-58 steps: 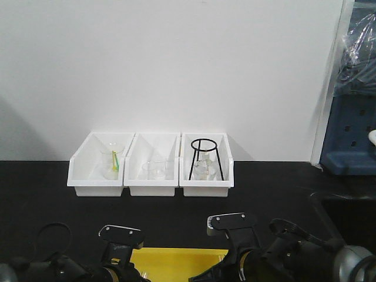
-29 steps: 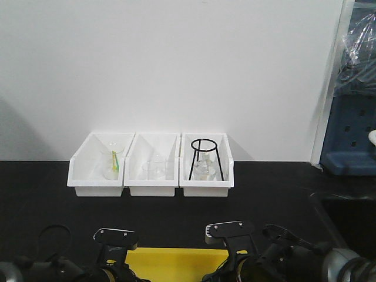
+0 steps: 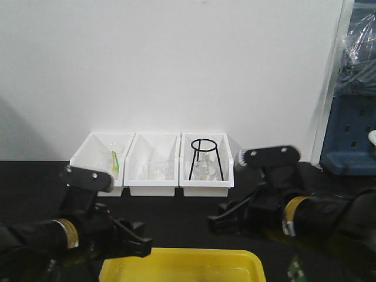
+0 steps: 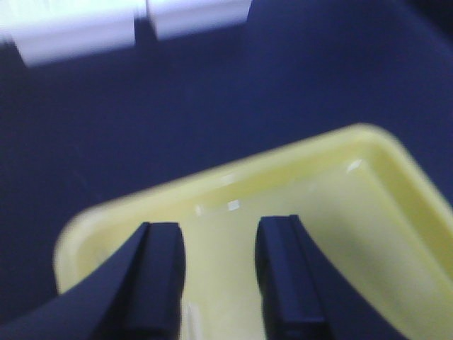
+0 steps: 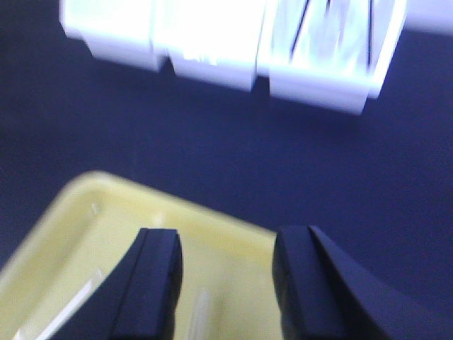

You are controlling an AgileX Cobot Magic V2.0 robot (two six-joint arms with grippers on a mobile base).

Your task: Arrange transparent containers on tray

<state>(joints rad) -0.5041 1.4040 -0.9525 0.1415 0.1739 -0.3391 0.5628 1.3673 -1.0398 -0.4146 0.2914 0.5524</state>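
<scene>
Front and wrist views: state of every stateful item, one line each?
Left gripper: open, empty, over the tray.
Right gripper: open, empty, over the tray.
Yellow tray: on the black table, upright.
Test tubes: lying flat in the tray.
Black ring stand: upright in the right white bin.

Bright yellow tray (image 3: pixel 182 263) on a black tabletop (image 3: pixel 176 214), three white bins (image 3: pixel 151 167) behind against a white wall (image 3: pixel 164 64). Black wire stand (image 3: pixel 205 157) in the right bin, a green-yellow streak in the clear beaker (image 3: pixel 112 161) on the left. Black arms, each banded yellow and white; a blue crate (image 3: pixel 351 138) at far right.
</scene>
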